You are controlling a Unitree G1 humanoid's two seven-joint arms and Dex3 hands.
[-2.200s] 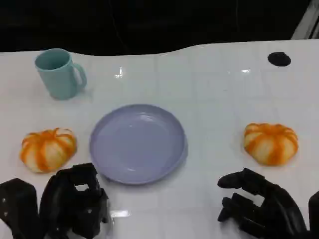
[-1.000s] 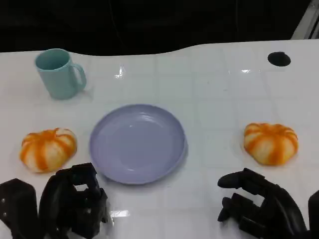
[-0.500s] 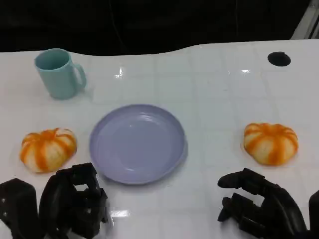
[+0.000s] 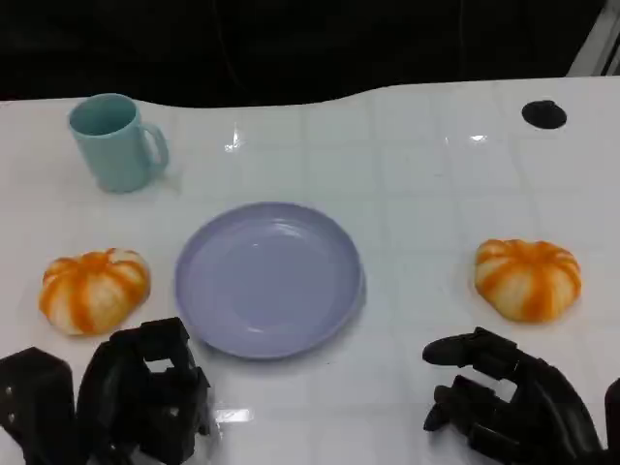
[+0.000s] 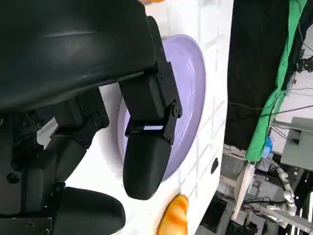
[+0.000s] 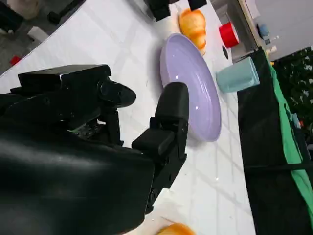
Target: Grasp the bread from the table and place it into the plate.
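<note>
White tiled table (image 4: 426, 194) ran back to a black backdrop; a small black disc (image 4: 543, 113) sat near its far right edge. Lavender plate (image 4: 268, 278) lay in the middle of the table with nothing on it. Teal mug (image 4: 114, 142) stood upright at far left, handle pointing right, well apart from the plate.

Two orange-and-white striped bread rolls were on the table: left bread (image 4: 94, 290) just beside the plate's left rim, not touching it; right bread (image 4: 527, 278) further off to the plate's right. Neither was in the plate or in a hand.

Left hand (image 4: 145, 397) was at the near edge, below and between the left bread and the plate, fingers curled in on nothing. Left wrist view showed the same: fingers (image 5: 146, 147) folded over the plate (image 5: 193, 73), nothing in them, and a roll (image 5: 173, 218) past the plate's far side.

Right hand (image 4: 499, 402) was at the near right, just short of the right bread, fingers apart and holding nothing. In the right wrist view a finger (image 6: 168, 122) reached toward the plate (image 6: 195, 93), with the mug (image 6: 238, 76) and the left bread (image 6: 193, 27) beyond it.
</note>
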